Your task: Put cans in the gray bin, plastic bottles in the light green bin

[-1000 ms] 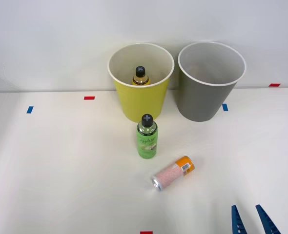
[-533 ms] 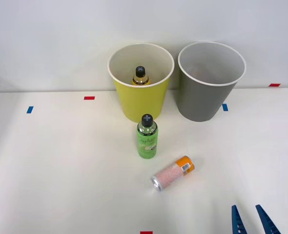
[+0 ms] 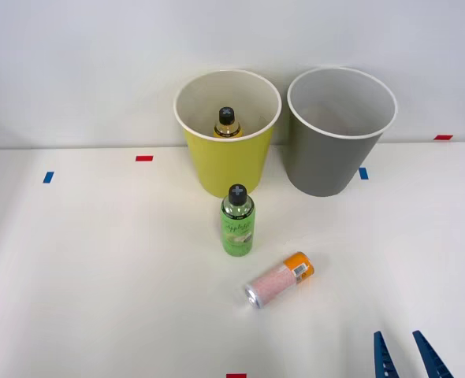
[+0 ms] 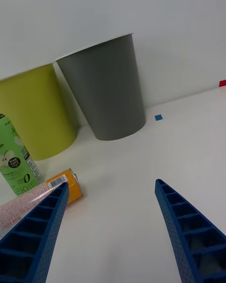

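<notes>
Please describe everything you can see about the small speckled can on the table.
The can is a small cylinder lying on its side on the white table. Its body is pinkish-white and speckled, with an orange band at the far end and a silver metal top facing the robot. Nothing touches it; the green bottle stands close beside it.

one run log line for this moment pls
right gripper: open, empty, near table edge | can: lying on table | green bottle: upright on table | amber bottle: in light green bin | gray bin: no can seen
</notes>
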{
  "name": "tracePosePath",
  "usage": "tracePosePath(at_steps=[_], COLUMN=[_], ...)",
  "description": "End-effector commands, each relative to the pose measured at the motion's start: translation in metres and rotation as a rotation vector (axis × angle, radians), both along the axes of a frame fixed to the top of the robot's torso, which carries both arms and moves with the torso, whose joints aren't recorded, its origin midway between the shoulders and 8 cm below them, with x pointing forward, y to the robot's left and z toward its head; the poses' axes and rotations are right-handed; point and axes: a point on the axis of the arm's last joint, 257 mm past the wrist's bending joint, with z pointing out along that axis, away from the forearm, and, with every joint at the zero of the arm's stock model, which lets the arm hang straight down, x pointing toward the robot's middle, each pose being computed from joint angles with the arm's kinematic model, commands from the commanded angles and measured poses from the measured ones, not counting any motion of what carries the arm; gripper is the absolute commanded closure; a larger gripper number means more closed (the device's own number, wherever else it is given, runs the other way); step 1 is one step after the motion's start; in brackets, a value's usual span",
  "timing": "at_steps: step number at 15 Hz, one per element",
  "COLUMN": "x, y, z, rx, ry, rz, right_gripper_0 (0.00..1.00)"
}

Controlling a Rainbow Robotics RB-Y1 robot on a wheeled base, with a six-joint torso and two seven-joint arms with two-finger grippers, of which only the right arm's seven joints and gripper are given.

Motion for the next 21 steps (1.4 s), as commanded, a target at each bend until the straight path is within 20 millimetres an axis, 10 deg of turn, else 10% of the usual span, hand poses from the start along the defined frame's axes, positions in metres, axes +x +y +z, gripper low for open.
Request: tracePosePath(at_steps=[1, 4, 8, 21], x=[0.0, -0.004, 0.007, 0.091], y=[0.0, -0.001, -0.008, -0.018], z=[0.0, -0.02, 0.01, 0.027], rx=[0.0, 0.006, 0.002, 0.013], ry=[0.0, 0.053, -0.013, 0.496], rz=[0.0, -0.01, -0.044, -0.121], right_gripper_0=[0.38, 0.38, 0.38, 0.38])
